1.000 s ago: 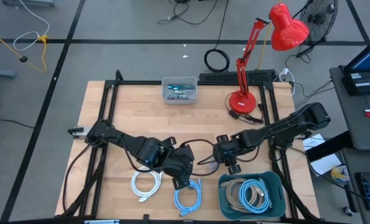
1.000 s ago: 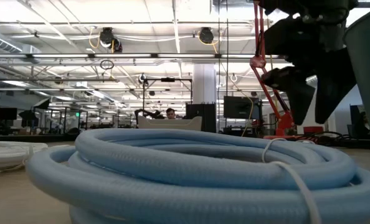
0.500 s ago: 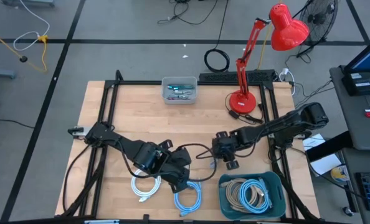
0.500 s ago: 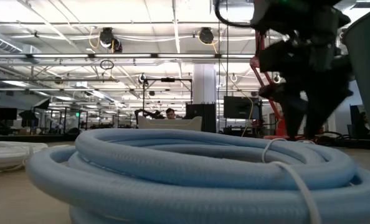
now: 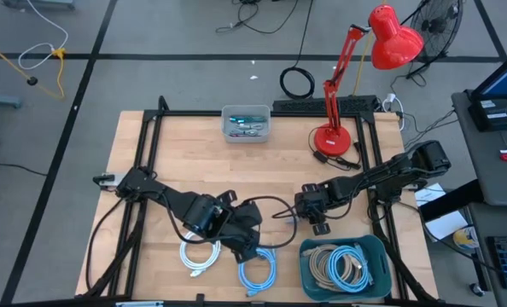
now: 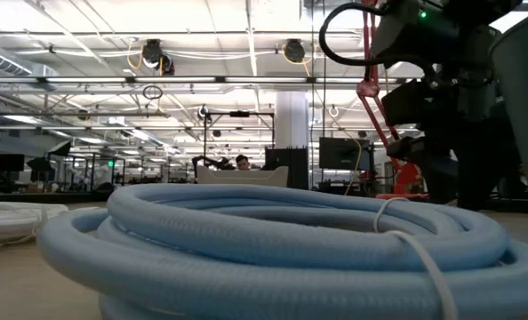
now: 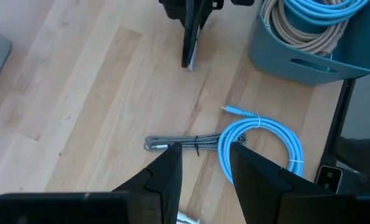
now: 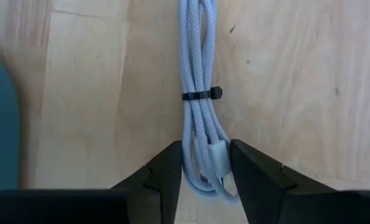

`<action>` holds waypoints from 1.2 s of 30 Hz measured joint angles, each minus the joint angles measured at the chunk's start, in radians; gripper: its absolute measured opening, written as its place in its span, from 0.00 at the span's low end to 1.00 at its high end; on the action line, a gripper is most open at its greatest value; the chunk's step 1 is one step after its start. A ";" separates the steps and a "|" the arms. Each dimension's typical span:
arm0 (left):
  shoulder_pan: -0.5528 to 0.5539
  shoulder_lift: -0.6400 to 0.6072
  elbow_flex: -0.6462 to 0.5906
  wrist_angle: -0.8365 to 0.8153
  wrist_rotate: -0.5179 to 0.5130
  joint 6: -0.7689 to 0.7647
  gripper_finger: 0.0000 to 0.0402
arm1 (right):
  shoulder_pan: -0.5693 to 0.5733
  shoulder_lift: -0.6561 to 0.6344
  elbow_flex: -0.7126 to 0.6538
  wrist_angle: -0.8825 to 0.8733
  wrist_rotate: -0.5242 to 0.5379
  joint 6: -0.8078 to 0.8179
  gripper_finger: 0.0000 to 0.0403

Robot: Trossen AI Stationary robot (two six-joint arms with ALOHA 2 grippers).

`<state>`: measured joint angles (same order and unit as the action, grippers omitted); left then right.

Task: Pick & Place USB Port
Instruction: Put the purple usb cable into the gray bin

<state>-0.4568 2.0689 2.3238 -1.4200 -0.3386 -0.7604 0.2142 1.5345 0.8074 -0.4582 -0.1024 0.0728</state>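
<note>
A pale braided USB cable bundle, bound by a black tie, lies flat on the wooden table. My right gripper is down on it and part open around its connector end; the low view shows that gripper reaching the tabletop. In the high view it is right of centre, just beyond the teal bin. My left gripper is open and hovers over a second, grey braided bundle beside a light blue coil, touching nothing. My right gripper straddles the cable bundle at its looped end, where the white connector sits, one finger on each side. The fingers point down from above, and the bundle runs on out between them. All of the bundle lies on the table.
The teal bin holds beige and blue cable coils. A white coil and the blue coil lie near the table's near edge. A grey tray and a red desk lamp stand at the far edge.
My right gripper has come down from above the table until its fingers reach the tabletop, shifting a little toward the left and back. My left gripper has barely moved.
</note>
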 joint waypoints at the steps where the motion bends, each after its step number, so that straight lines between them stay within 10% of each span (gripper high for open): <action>1: 0.000 0.000 0.000 0.000 -0.003 0.003 0.34 | 0.000 0.000 0.000 0.003 0.001 0.009 0.30; 14: 0.005 0.000 0.000 0.000 -0.007 0.006 0.34 | -0.016 0.001 -0.001 0.099 0.056 0.090 0.06; 36: 0.031 -0.056 -0.038 -0.151 -0.206 -0.280 0.34 | -0.234 0.002 0.202 0.136 0.107 0.147 0.10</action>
<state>-0.4258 2.0133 2.2857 -1.5706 -0.5451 -1.0399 -0.0203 1.5360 1.0096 -0.3223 0.0043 0.2200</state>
